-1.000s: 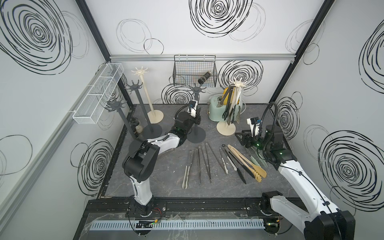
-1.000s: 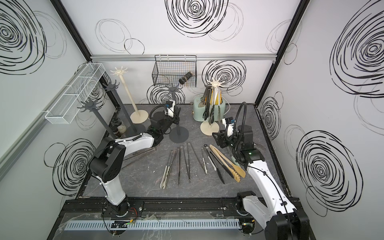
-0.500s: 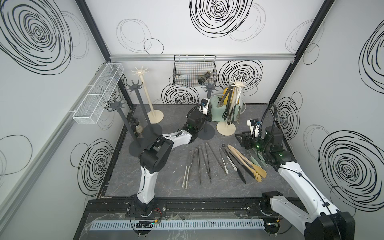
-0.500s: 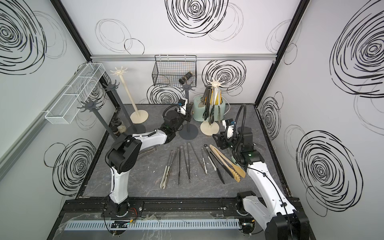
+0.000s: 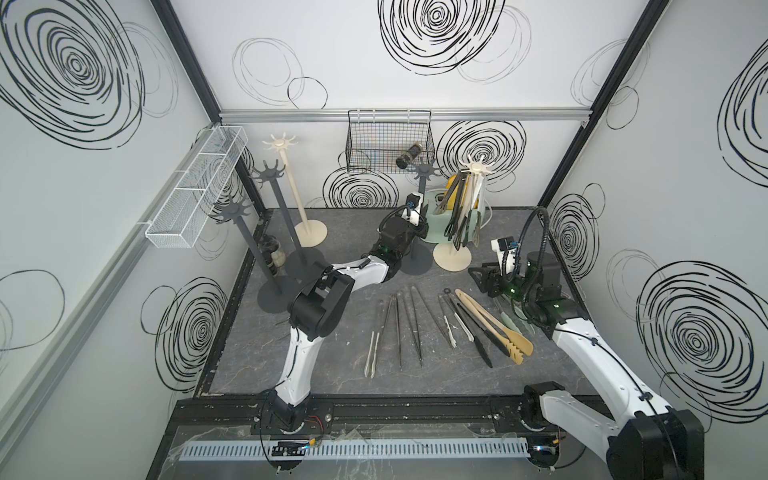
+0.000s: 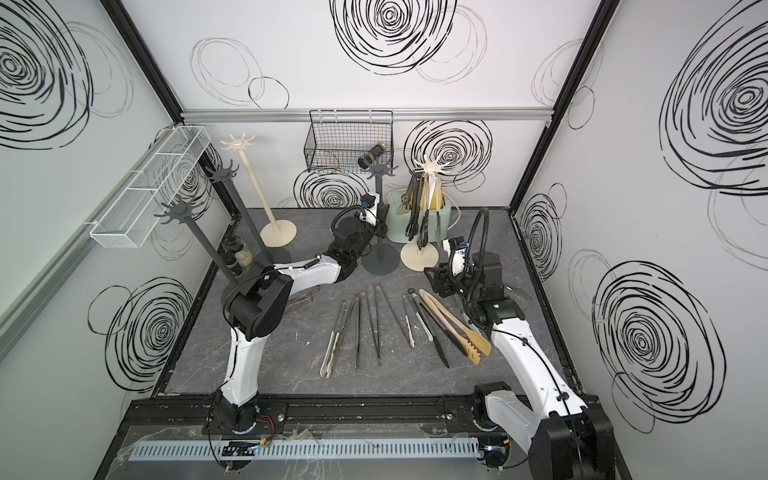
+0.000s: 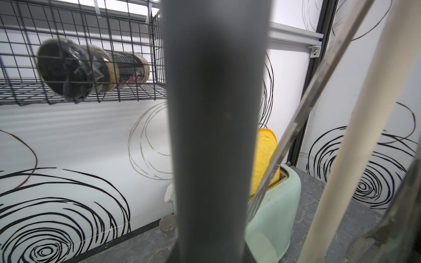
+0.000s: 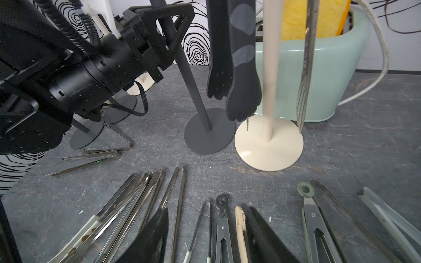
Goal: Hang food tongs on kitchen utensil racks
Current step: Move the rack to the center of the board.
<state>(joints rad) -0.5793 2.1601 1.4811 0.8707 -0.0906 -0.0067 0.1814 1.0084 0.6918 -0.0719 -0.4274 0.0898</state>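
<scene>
The left gripper [image 8: 173,29] is closed around the pole of a grey rack [image 5: 417,262], partway up. The rack stands on its round base toward the back edge of the desk [image 5: 332,386], right of the middle, and its hook crown is bare. Just beside it, with bases touching or nearly so, stands a cream rack [image 5: 452,257]. It carries several hung tongs [image 5: 459,218], black and steel, dangling from its crown with their tips above its base. A pale green toaster [image 8: 330,68] sits behind both racks, at the back edge.

The right gripper [image 5: 482,280] hovers near the right edge with its jaws parted and nothing between them. It is well above the handle ends of the loose tongs [image 5: 399,328]. Roughly ten of these lie in a fanned row across the middle and front of the desk. They are slim black and steel pairs, a white one and a pale green one beside the right arm. A wide wooden pair [image 5: 494,328] lies near the right end of the row. Two more steel pairs lie half hidden under the left arm.

In the back left corner stand three spare racks [image 5: 286,219], two grey and one cream, all empty.

As I judge it, the work is under halfway. One rack is loaded, four hold nothing, and most tongs wait on the desk.
</scene>
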